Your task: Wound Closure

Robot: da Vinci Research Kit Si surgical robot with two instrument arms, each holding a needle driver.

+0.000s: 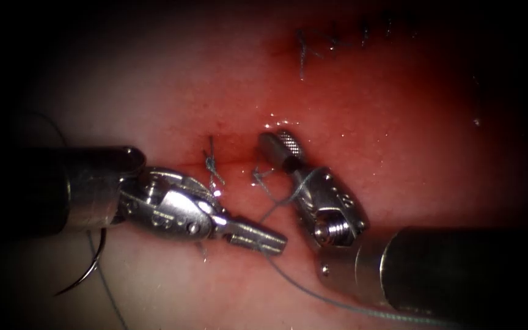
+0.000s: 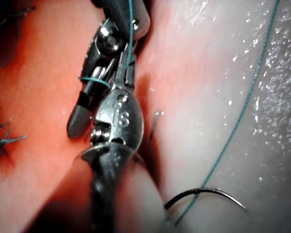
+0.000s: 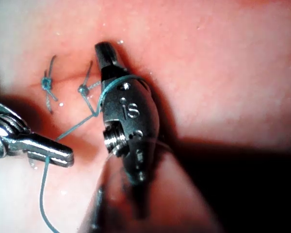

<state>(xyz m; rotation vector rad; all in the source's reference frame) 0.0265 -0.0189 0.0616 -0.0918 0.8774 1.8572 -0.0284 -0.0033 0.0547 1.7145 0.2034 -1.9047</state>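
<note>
My left tool (image 1: 258,237) comes in from the left with its jaws shut on the thread (image 1: 313,293), just below the cut (image 1: 233,161). The same jaws (image 3: 48,149) grip the thread a short way from a knot (image 3: 82,89). My right tool (image 1: 279,145) points up across the cut, jaws slightly open and holding nothing. The thread is looped around its neck (image 1: 299,182), and the loop (image 2: 94,80) circles it just behind the jaws. The curved needle (image 1: 87,269) lies free on the tissue at the lower left, not in the tissue; the needle (image 2: 203,191) trails thread.
A finished stitch with cut ends (image 1: 212,165) sits on the cut left of the right tool. Older stitches (image 1: 331,40) run along the far top. Red fluid (image 1: 368,122) wets the tissue around the wound. The right shaft (image 1: 447,275) covers the lower right.
</note>
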